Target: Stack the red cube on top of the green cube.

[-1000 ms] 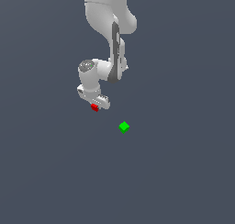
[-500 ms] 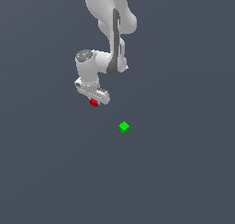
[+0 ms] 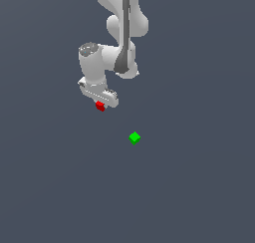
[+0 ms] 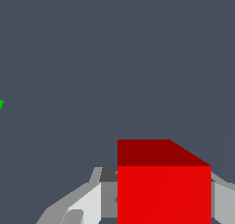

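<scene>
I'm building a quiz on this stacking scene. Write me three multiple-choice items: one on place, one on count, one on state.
1. Where is the green cube relative to the red cube in the exterior view?
A. Toward that view's right and lower
B. Directly under it, touching
C. Toward that view's left and higher

2. How many cubes are in the scene?
A. One
B. Two
C. Four

3. What is the claw doing?
A. Open, holding nothing
B. Shut on the green cube
C. Shut on the red cube

Answers: 1 A, the green cube lies apart, right of and lower than the red one. 2 B, one red and one green show. 3 C, the wrist view shows the red cube between the fingers.
</scene>
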Robot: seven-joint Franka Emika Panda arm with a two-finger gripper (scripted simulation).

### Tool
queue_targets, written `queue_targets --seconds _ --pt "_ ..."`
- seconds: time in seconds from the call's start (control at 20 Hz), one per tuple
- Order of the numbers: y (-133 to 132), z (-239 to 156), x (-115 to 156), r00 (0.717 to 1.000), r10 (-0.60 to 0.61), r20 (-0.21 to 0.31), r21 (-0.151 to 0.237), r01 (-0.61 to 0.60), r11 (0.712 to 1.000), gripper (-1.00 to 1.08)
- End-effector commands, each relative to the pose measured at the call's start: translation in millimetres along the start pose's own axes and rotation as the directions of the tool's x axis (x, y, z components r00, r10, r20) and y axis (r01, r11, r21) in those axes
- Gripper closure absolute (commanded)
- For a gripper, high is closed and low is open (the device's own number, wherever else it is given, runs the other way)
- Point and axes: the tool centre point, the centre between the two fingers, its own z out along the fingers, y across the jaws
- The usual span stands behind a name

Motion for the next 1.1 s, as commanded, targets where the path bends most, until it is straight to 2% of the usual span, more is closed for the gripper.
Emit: queue_targets --seconds 0.0,0.25,0.45,0.7,1.05 --pt "0 -4 0 1.0 0.0 0.0 0.0 0.0 1.0 1.08" --pt "-4 -2 1 1.0 0.0 0.0 0.0 0.0 1.0 1.08" --pt "-19 2 3 1.0 0.0 0.0 0.0 0.0 1.0 1.08" --pt "-56 11 9 1.0 0.0 0.001 0.002 0.0 1.0 1.08" --pt "-125 27 21 1.0 0.0 0.002 0.003 0.0 1.0 1.08"
